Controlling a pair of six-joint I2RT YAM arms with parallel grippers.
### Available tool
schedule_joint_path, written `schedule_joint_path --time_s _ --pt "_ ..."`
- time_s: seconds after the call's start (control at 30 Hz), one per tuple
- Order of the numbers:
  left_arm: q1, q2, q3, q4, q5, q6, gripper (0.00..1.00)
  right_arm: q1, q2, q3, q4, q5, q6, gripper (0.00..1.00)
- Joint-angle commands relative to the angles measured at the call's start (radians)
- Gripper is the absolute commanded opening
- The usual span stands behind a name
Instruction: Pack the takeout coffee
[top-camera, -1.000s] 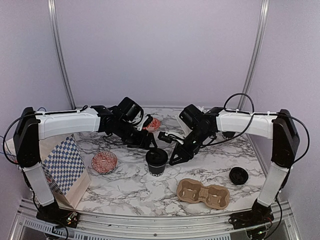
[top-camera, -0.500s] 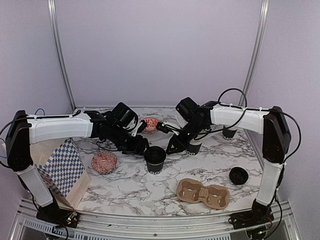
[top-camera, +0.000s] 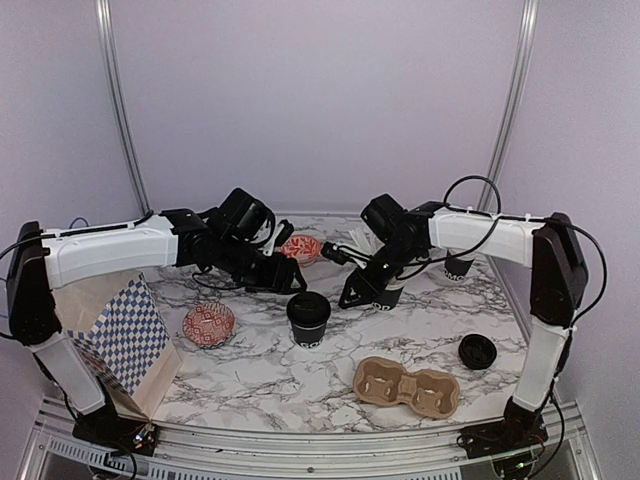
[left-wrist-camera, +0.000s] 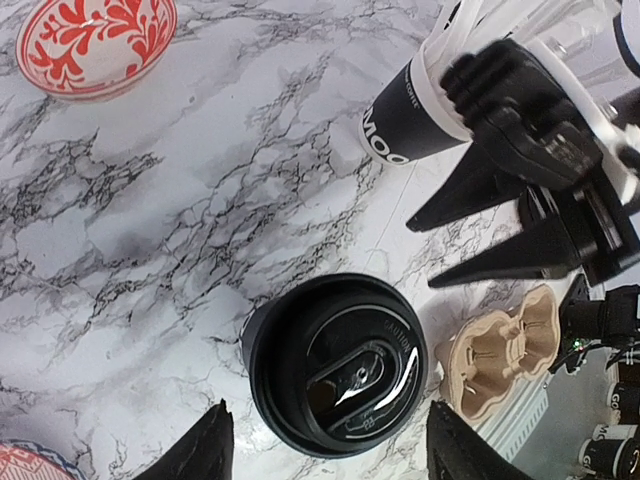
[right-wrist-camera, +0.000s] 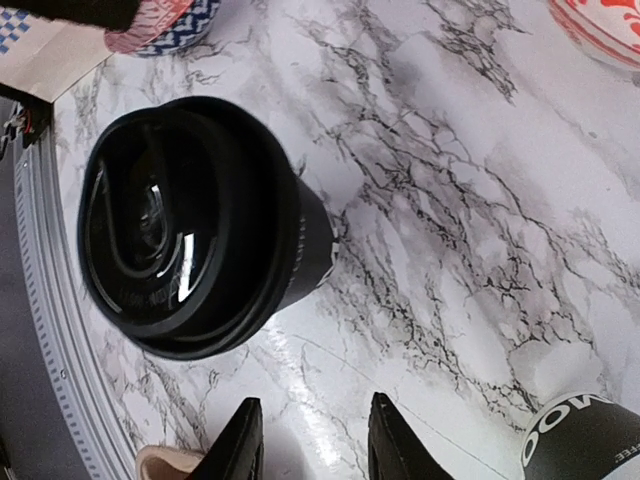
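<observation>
One takeout coffee cup (top-camera: 309, 318) stands upright mid-table with its black lid on, also seen from above in the left wrist view (left-wrist-camera: 335, 365) and the right wrist view (right-wrist-camera: 190, 225). My left gripper (top-camera: 293, 287) hovers over it, open, its fingertips either side of the lid without touching (left-wrist-camera: 330, 415). The right gripper (top-camera: 350, 298) is just right of the cup, open with only marble between its fingers (right-wrist-camera: 312, 425). Another black cup (top-camera: 458, 268) stands behind the right arm. A loose black lid (top-camera: 477, 351) lies at the right.
A black cup full of white sticks (top-camera: 388, 292) stands right behind the right gripper. The brown two-hole carrier (top-camera: 406, 387) lies near the front. A red bowl (top-camera: 300, 248) sits at the back, a patterned bowl (top-camera: 208, 324) and a checkered paper bag (top-camera: 120, 330) at the left.
The right gripper has drawn back from the lidded cup's right side toward the sticks cup, its jaws a little wider. The left gripper has shifted slightly above the cup.
</observation>
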Motion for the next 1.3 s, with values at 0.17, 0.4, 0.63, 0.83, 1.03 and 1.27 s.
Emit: schedule_joint_path --time_s 0.17,0.4,0.63,0.83,1.03,1.27 --pt "0.010 0.148 0.112 -0.003 0.002 0.057 0.62 0.031 -0.075 -0.051 -0.020 -0.219 -0.004 0.48" --pt "0.017 0.150 0.059 0.000 0.005 0.055 0.57 0.061 -0.001 0.007 -0.032 -0.191 0.013 0.53" --pt "0.018 0.146 0.015 0.014 0.033 0.030 0.48 0.064 0.047 0.051 -0.027 -0.175 0.053 0.55" --pt "0.018 0.143 -0.015 0.022 0.038 0.015 0.45 0.063 0.073 0.065 -0.026 -0.196 0.070 0.57" --pt "0.017 0.138 -0.038 0.027 0.040 0.006 0.44 0.063 0.093 0.056 -0.011 -0.099 0.105 0.57" --pt "0.018 0.142 -0.072 0.026 0.042 -0.013 0.42 0.062 0.151 0.021 0.006 0.112 0.155 0.54"
